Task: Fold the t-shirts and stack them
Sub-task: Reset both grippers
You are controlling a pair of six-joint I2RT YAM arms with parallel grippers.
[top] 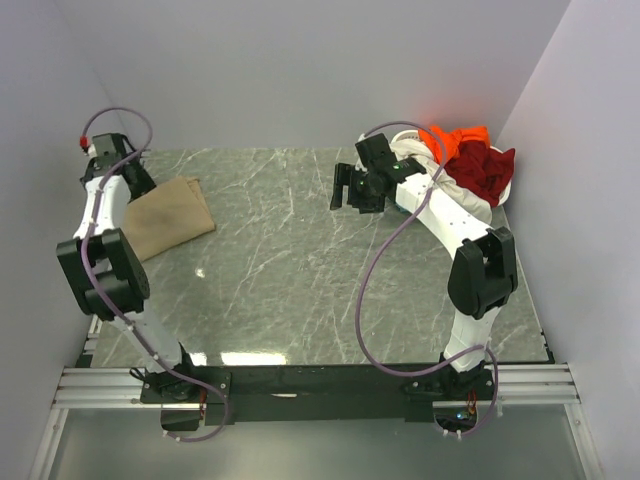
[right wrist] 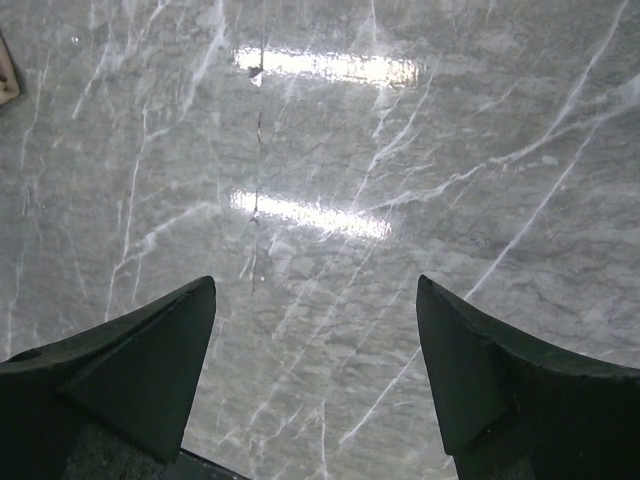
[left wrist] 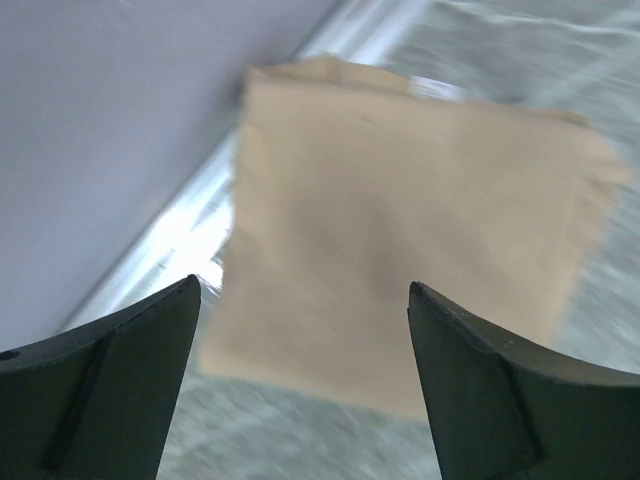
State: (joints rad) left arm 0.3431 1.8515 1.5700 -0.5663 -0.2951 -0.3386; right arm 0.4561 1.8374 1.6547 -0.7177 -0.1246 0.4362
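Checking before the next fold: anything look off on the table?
Nothing damaged. The folded tan t-shirt lies askew to the edges of the table, at left. The orange t-shirt, dark red t-shirt and cream-white t-shirt sit crumpled in the far right corner, unfolded.

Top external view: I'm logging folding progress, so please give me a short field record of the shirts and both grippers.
folded: tan t-shirt, lying flat at the table's left side
unfolded: orange t-shirt and dark red t-shirt, crumpled together in a heap at the far right corner
stack: none yet; only the tan one is folded
left gripper: open, empty, above the tan t-shirt
right gripper: open, empty, over bare table, beside the heap
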